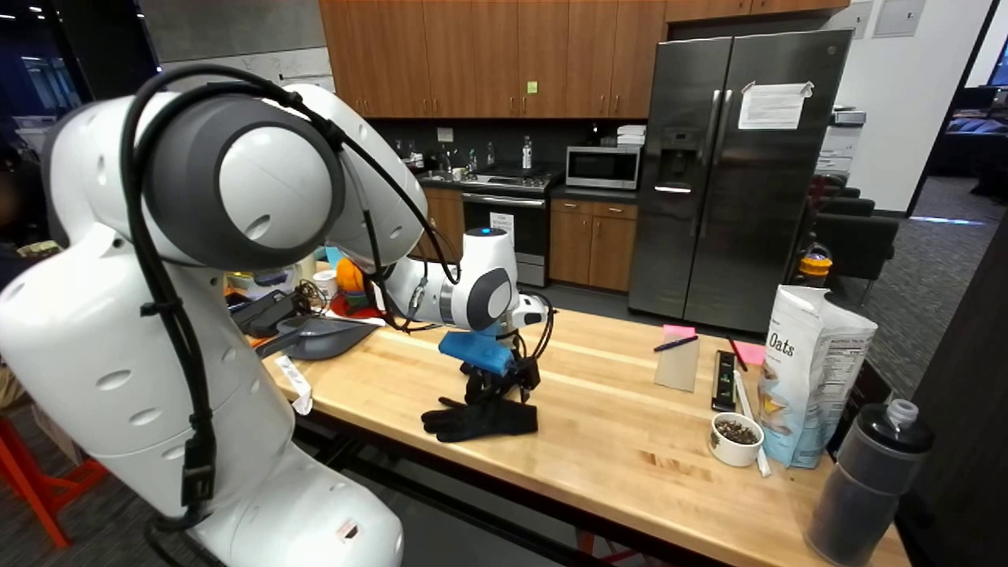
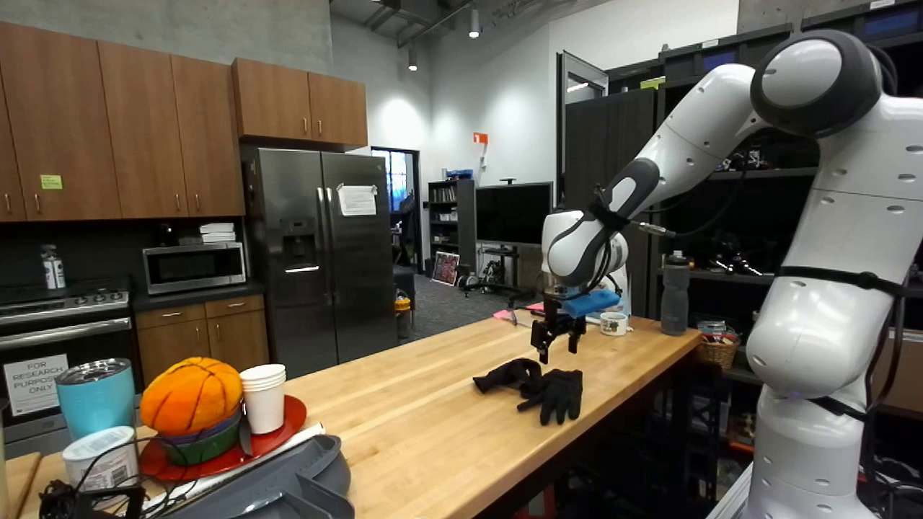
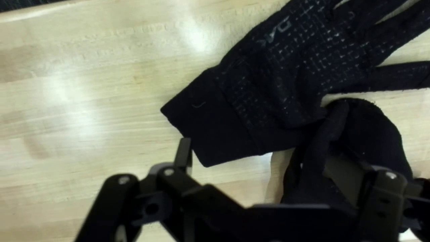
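My gripper [image 1: 504, 386] is open and empty, pointing down over the wooden table; it also shows in an exterior view [image 2: 559, 347] and in the wrist view [image 3: 265, 164]. Two black gloves lie beneath it. The flat glove [image 3: 285, 74] has a dotted palm, with its cuff near my left finger in the wrist view; it also shows in both exterior views [image 1: 484, 421] [image 2: 561, 396]. The crumpled glove [image 3: 373, 134] lies beside it, partly behind my right finger in the wrist view, and also shows in an exterior view [image 2: 508, 373]. In an exterior view, the fingertips hang above the gloves.
An oats bag [image 1: 811, 386], a small white bowl [image 1: 735, 442] and a grey bottle [image 1: 870, 488] stand at one table end. A grey dustpan [image 1: 335, 335], red plate [image 2: 294, 418], orange plush ball [image 2: 191, 396], stacked cups [image 2: 264, 400] and blue tumbler [image 2: 97, 396] crowd the other.
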`<state>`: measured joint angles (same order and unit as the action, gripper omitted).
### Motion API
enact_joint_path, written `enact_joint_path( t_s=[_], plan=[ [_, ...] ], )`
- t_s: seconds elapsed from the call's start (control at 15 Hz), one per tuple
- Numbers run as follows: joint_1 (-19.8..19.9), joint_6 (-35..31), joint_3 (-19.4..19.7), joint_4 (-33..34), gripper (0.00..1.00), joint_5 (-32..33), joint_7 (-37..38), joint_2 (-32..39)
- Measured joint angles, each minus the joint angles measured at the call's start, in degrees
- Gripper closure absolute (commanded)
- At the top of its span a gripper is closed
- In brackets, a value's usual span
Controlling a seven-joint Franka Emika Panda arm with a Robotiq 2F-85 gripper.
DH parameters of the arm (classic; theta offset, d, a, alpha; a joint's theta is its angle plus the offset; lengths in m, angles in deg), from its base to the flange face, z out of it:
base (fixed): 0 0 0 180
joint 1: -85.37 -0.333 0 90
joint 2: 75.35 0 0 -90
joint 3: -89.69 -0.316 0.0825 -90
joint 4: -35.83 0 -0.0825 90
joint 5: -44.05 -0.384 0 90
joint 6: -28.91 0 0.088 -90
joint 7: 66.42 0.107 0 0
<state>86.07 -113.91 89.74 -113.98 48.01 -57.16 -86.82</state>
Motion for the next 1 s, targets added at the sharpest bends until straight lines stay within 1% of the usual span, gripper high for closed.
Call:
enact_joint_path(
  t_s=[0.4, 0.73, 1.0],
  plan=[
    [0.4, -1.8, 0.4, 0.1, 0.00, 0.0, -0.4, 0.0],
    [0.0, -1.9, 0.0, 0.7, 0.00, 0.0, -1.0, 0.2],
    [-0.1, -1.8, -0.2, 1.7, 0.00, 0.0, -1.0, 1.6]
  ],
)
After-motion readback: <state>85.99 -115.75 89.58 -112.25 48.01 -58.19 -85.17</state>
